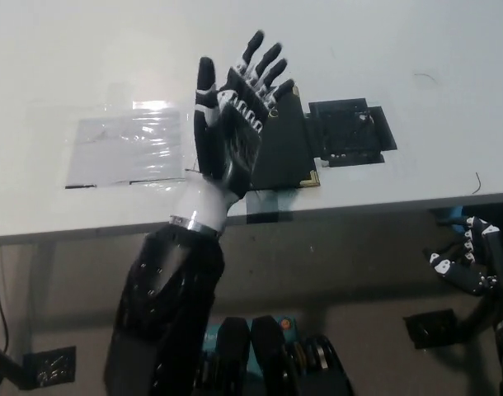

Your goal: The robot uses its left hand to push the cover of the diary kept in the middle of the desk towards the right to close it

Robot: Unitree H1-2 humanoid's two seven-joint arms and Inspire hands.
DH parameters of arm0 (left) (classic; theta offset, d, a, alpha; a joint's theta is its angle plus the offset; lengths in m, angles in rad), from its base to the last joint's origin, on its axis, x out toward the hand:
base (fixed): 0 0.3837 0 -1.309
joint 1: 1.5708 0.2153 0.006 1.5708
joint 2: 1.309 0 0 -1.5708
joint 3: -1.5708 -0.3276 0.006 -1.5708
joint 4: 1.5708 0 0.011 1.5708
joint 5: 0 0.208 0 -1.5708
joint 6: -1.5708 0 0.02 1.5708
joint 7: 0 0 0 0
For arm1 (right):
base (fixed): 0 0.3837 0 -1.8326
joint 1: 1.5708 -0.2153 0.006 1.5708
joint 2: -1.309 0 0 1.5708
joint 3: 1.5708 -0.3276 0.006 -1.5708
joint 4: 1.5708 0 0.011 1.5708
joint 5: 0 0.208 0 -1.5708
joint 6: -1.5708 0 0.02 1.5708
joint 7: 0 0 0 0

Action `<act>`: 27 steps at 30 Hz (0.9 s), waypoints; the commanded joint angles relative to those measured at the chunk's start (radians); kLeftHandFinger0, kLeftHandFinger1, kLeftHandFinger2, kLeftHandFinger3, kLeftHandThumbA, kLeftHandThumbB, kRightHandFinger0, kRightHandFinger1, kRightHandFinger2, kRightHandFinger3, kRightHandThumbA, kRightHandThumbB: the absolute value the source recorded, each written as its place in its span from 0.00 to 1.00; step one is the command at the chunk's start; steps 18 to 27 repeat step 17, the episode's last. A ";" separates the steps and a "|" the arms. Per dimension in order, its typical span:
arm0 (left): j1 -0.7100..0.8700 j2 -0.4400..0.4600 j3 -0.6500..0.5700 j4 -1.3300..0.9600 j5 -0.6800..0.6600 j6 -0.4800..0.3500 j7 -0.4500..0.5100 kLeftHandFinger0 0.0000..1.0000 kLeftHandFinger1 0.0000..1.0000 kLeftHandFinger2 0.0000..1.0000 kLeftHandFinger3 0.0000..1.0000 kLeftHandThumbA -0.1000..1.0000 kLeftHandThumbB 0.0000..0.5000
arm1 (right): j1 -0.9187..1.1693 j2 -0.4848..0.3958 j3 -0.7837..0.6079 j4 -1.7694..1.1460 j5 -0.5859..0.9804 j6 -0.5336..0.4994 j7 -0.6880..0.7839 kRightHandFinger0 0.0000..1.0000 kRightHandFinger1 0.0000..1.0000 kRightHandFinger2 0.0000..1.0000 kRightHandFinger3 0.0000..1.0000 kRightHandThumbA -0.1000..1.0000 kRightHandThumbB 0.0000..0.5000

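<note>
Your left hand [235,124] is raised with its fingers [268,66] spread wide, gripping nothing. Behind and to the right of them the diary [289,148] lies closed and flat: a black rectangle with gold corner tips, long axis running away from the desk [86,66] edge. Your right hand [470,260] hangs below the desk, fingers loosely curled around nothing.

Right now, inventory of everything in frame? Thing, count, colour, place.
diary: 1, black with gold corner pieces, closed, middle of desk near front edge, partly hidden by left hand
black square patch: 1, black, on desk just right of diary
clear plastic sheet: 1, transparent, on desk left of diary
desk: 1, white, fills upper picture
left hand: 1, raised over diary's left side, fingers spread
right hand: 1, black, lower right, below desk edge
</note>
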 commanded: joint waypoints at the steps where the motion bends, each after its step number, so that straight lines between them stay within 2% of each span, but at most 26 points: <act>1: 0.072 0.133 -0.126 -0.300 0.222 0.022 -0.107 1.00 1.00 1.00 1.00 1.00 0.41 | -0.012 -0.032 -0.007 -0.033 -0.012 -0.003 0.009 0.16 0.26 0.36 0.60 0.82 0.24; 2: 0.071 0.136 -0.130 -0.301 0.221 0.023 -0.103 1.00 1.00 1.00 1.00 1.00 0.40 | -0.011 -0.033 -0.007 -0.034 -0.012 -0.002 0.009 0.16 0.26 0.36 0.60 0.82 0.24; 3: 0.118 0.176 -0.135 -0.329 0.306 -0.031 -0.104 1.00 1.00 1.00 1.00 1.00 0.45 | -0.011 -0.030 -0.011 -0.038 -0.005 0.011 0.011 0.17 0.27 0.36 0.60 0.82 0.25; 4: 0.154 0.209 -0.135 -0.349 0.345 -0.058 -0.104 1.00 1.00 1.00 1.00 1.00 0.41 | -0.011 -0.029 -0.013 -0.040 -0.002 0.018 0.011 0.17 0.27 0.36 0.60 0.82 0.26; 6: 0.207 0.263 -0.126 -0.376 0.394 -0.073 -0.103 1.00 1.00 0.96 0.98 1.00 0.31 | -0.018 -0.034 -0.016 -0.040 -0.001 0.018 0.013 0.17 0.28 0.37 0.61 0.81 0.17; 7: 0.240 0.290 -0.118 -0.389 0.441 -0.072 -0.094 1.00 1.00 0.98 1.00 1.00 0.35 | -0.024 -0.038 -0.019 -0.035 0.002 0.007 0.013 0.17 0.28 0.38 0.61 0.80 0.15; 8: 0.272 0.321 -0.108 -0.398 0.459 -0.072 -0.095 1.00 1.00 0.98 1.00 1.00 0.33 | -0.027 -0.040 -0.019 -0.032 0.001 0.005 0.013 0.17 0.29 0.38 0.62 0.79 0.16; 9: 0.347 0.383 -0.086 -0.388 0.495 -0.098 -0.097 1.00 1.00 1.00 1.00 1.00 0.27 | -0.030 -0.040 -0.019 -0.023 0.007 -0.008 0.014 0.17 0.28 0.38 0.62 0.81 0.21; 11: 0.413 0.418 -0.067 -0.349 0.497 -0.140 -0.083 1.00 1.00 1.00 1.00 1.00 0.32 | -0.028 -0.038 -0.019 -0.029 0.004 -0.003 0.012 0.16 0.27 0.37 0.61 0.82 0.24; 14: 0.491 0.462 -0.048 -0.243 0.512 -0.232 -0.052 1.00 1.00 1.00 1.00 1.00 0.21 | -0.029 -0.038 -0.020 -0.025 0.003 -0.005 0.007 0.17 0.27 0.37 0.61 0.82 0.23; 16: 0.529 0.475 -0.033 -0.180 0.509 -0.255 -0.032 1.00 1.00 1.00 1.00 0.99 0.21 | -0.029 -0.039 -0.020 -0.024 0.004 -0.009 0.007 0.17 0.27 0.36 0.62 0.82 0.21; 27: 0.529 0.475 -0.033 -0.180 0.509 -0.255 -0.032 1.00 1.00 1.00 1.00 0.99 0.21 | -0.029 -0.039 -0.020 -0.024 0.004 -0.009 0.007 0.17 0.27 0.36 0.62 0.82 0.21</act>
